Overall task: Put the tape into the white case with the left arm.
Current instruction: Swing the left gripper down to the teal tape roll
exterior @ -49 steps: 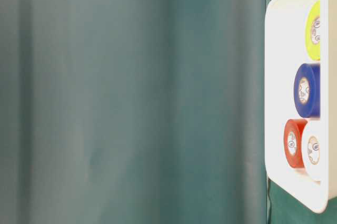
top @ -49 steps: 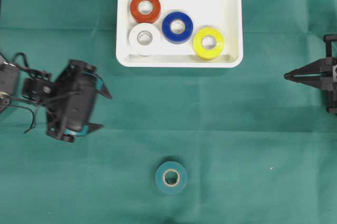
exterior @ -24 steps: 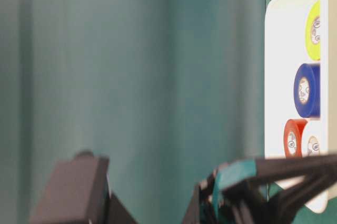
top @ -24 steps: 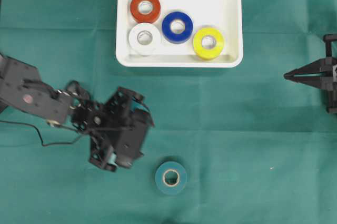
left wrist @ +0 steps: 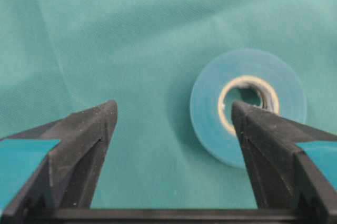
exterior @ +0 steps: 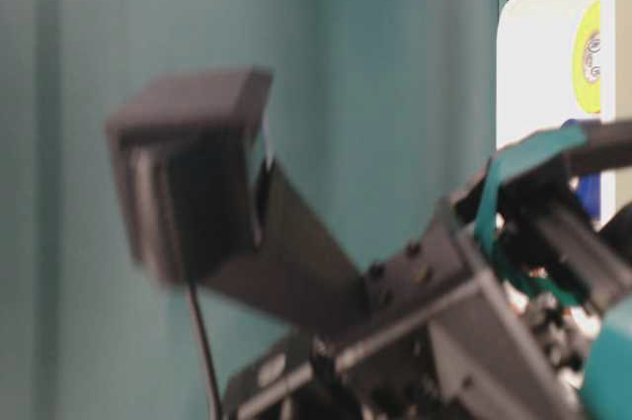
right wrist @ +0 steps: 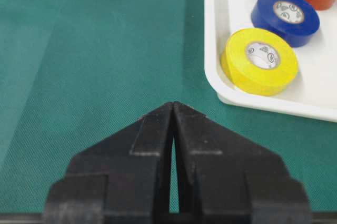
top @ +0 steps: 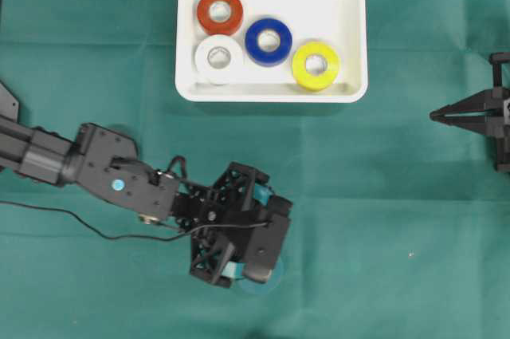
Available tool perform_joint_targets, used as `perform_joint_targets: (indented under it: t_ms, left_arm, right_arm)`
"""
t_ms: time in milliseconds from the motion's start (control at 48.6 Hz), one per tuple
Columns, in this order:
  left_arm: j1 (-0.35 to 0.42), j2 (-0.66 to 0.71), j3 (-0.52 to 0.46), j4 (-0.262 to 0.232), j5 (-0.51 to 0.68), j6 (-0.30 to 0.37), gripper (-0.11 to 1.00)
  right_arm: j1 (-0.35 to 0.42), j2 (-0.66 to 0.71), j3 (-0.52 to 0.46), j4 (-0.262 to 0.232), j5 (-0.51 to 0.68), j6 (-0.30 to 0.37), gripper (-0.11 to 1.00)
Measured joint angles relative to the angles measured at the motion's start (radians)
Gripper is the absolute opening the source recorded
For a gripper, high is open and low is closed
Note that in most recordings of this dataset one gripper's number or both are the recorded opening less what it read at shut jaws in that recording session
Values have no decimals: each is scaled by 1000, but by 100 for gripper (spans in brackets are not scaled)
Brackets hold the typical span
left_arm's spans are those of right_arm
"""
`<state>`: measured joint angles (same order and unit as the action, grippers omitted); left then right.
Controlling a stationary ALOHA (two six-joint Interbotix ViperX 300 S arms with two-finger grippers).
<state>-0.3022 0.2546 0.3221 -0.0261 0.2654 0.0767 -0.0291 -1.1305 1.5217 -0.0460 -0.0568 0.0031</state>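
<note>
A teal tape roll [left wrist: 208, 109] lies flat on the green cloth near the front middle. In the overhead view only its lower edge [top: 263, 287] peeks out from under the left arm [top: 103, 171]. My left gripper [left wrist: 172, 107] is open, with teal-banded fingers. One fingertip sits over the roll's core and the other over bare cloth beside it. The white case [top: 351, 4] stands at the back middle. My right gripper [right wrist: 173, 104] is shut on nothing at the right edge [top: 434, 115].
Inside the case lie a red roll [top: 220, 11], a white roll [top: 218, 58], a blue roll [top: 268, 41] and a yellow roll [top: 315, 65]. The case's near rim [right wrist: 210, 50] is to the left of the right gripper. A cable [top: 80, 223] trails from the left arm.
The left arm has swung from the left edge to the right and front, and its wrist now covers the teal roll in the overhead view. Its jaws stayed open. The right arm has not moved.
</note>
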Motion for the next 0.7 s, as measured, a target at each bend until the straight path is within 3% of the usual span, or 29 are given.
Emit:
perform_joint_targets:
  t_ms: [267,700]
  left_arm:
    - [-8,72,-77,-2,81,-11,87]
    - [-15,130,-91,0,86,-11,86]
  right_arm:
    - [0,0,5,0,-11,0,-9]
    - [0,-2,5,0,-11,0,-9]
